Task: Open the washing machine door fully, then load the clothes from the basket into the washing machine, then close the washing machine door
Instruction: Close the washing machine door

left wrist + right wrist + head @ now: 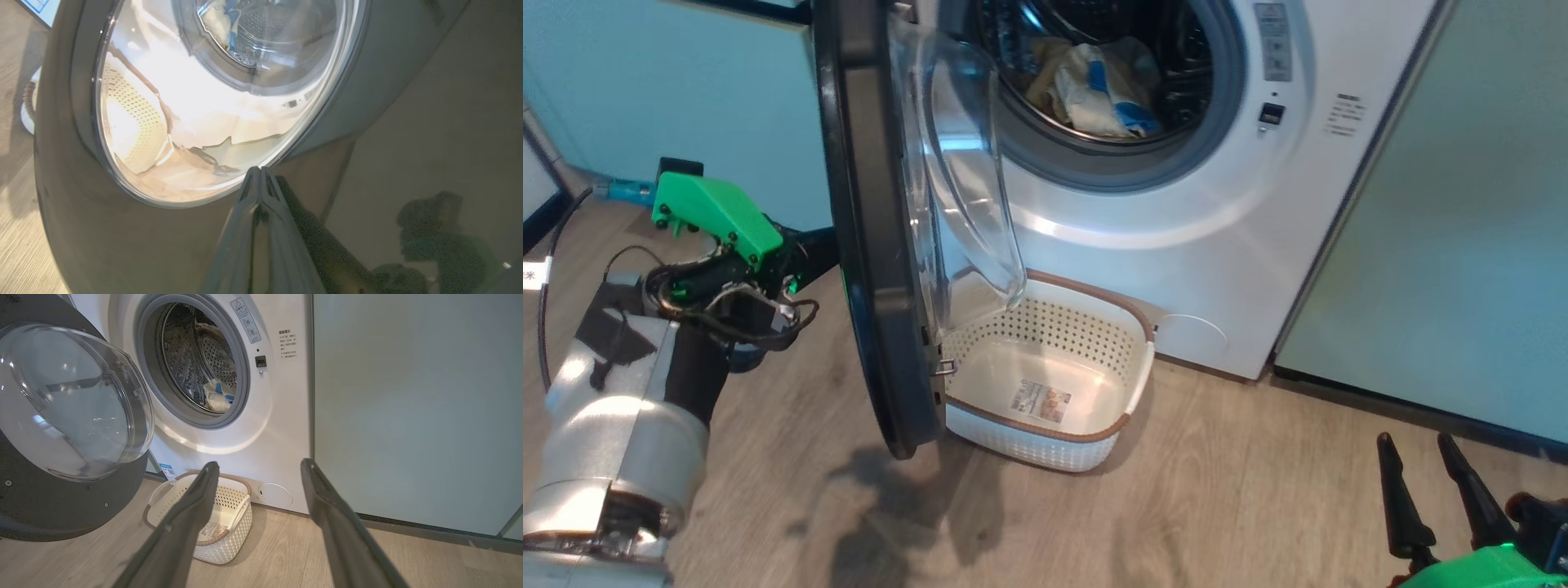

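Washing machine door [849,245] stands part-open at left, over the basket [1131,392], whose bottom label [1039,402] is illegible. Clothes [1098,90] lie in the washing machine [1176,269] drum. Pale wood floor [1217,490]; teal cabinet [1462,245] on the right. Left gripper [259,173], pinched closed, meets the door's outer rim; right gripper [1414,445] is spread wide at near right.

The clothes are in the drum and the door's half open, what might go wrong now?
The clothes lie near the grey seal, so a fold might get pinched by the washing machine door. The shut left jaws are at its glossy rim tips first and might slip. The basket sits under the door and might get clipped.
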